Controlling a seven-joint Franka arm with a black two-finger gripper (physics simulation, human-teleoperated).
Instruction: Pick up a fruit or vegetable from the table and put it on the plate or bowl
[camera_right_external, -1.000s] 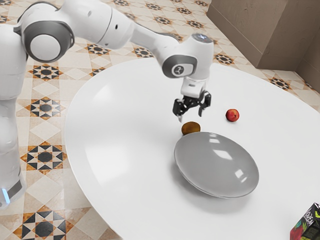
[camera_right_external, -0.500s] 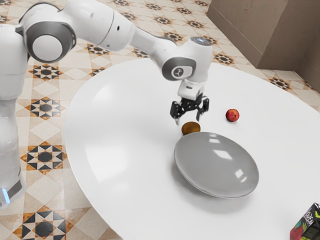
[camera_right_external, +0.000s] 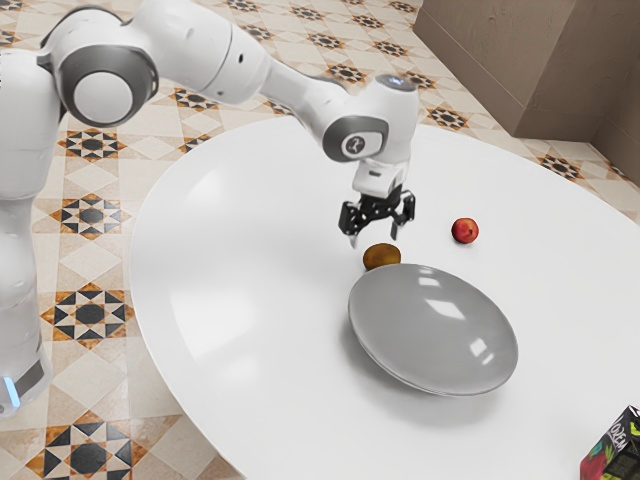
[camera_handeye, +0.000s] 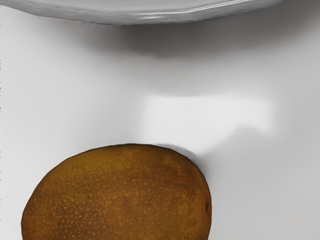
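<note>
Kiwi (camera_right_external: 381, 256), brown and egg-shaped, lies on the white counter (camera_right_external: 240, 300) just beside the grey plate (camera_right_external: 432, 328), on the side of the plate's rim that faces the arm. In the wrist view the kiwi (camera_handeye: 120, 195) sits close under the hand, and a strip of bare, shadowed counter shows between it and the plate's edge (camera_handeye: 150, 12), so the two look apart.

The pincer (camera_right_external: 375, 237) hangs a little above the kiwi, slightly to the side away from the plate. Its fingers are spread wide and hold nothing. A red fruit (camera_right_external: 464, 231) rests near the plate's far rim, apart from it. A dark carton (camera_right_external: 612, 448) stands well apart from the plate on the counter.

The step in hand looks like the descent onto the kiwi, and the risks are mostly about room. With the plate so near, the finger on the plate's side could strike the rim on the way down and shift the plate. If the hand comes down off-centre, a fingertip could land on the kiwi's rounded top and send it rolling toward or under the raised rim. A grip closed across the curved ends rather than the belly may squeeze the fruit out. A low lift could also clip the rim on the way over.
</note>
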